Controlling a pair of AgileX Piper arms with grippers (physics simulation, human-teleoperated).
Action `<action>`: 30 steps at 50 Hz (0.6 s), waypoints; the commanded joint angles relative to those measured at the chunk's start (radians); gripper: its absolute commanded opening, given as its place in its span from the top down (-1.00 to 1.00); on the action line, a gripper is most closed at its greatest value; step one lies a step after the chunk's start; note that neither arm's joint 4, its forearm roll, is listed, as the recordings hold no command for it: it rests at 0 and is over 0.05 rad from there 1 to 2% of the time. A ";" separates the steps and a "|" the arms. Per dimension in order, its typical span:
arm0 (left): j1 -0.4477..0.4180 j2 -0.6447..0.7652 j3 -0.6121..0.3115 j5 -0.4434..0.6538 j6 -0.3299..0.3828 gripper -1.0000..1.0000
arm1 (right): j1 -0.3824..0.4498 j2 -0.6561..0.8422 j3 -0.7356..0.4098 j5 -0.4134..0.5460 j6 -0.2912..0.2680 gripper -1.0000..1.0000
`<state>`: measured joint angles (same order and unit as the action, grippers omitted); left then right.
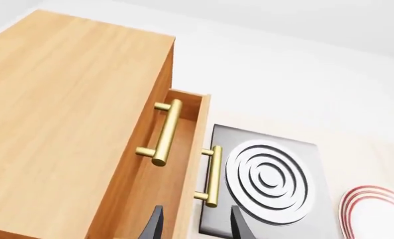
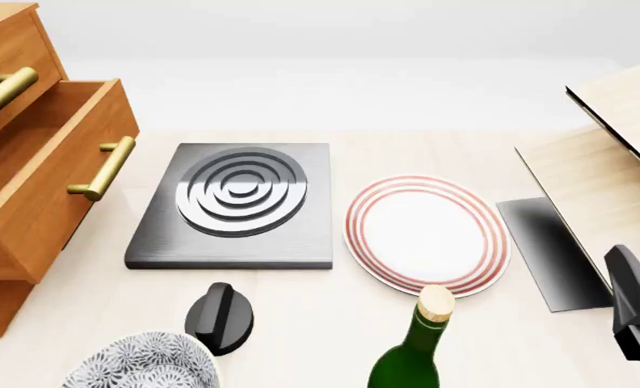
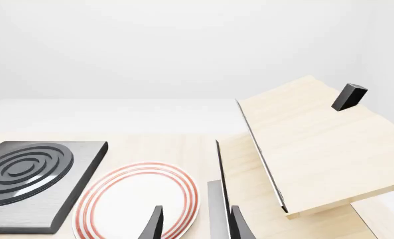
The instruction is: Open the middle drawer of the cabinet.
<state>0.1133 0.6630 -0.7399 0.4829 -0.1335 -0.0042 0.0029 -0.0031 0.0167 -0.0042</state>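
I had the middle drawer (image 2: 42, 187) already pulled out of the cabinet (image 2: 2, 48) at the table's left edge, its brass bar handle (image 1: 212, 175) running lengthwise just ahead of my left gripper (image 1: 195, 225), which stood open and empty. The right gripper (image 3: 195, 223), also open, hung well apart to the right of the striped plate (image 3: 127, 199).

The middle drawer (image 1: 183, 164) juts from the cabinet (image 1: 64, 124) beside a ringed hotplate (image 1: 266, 179); the left gripper (image 1: 195, 226) seems parted.
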 commanded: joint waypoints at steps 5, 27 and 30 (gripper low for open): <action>0.004 0.010 0.016 -0.021 -0.017 -1.00 | 0.002 0.001 0.000 -0.005 0.001 -1.00; 0.020 0.052 0.059 -0.072 -0.008 -1.00 | 0.002 0.001 0.000 -0.005 0.001 -1.00; 0.021 0.054 0.061 -0.072 -0.009 -1.00 | 0.002 0.001 0.000 -0.005 0.001 -1.00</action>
<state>0.1307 0.7230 -0.6944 0.4169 -0.1282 -0.0042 0.0028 -0.0031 0.0167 -0.0042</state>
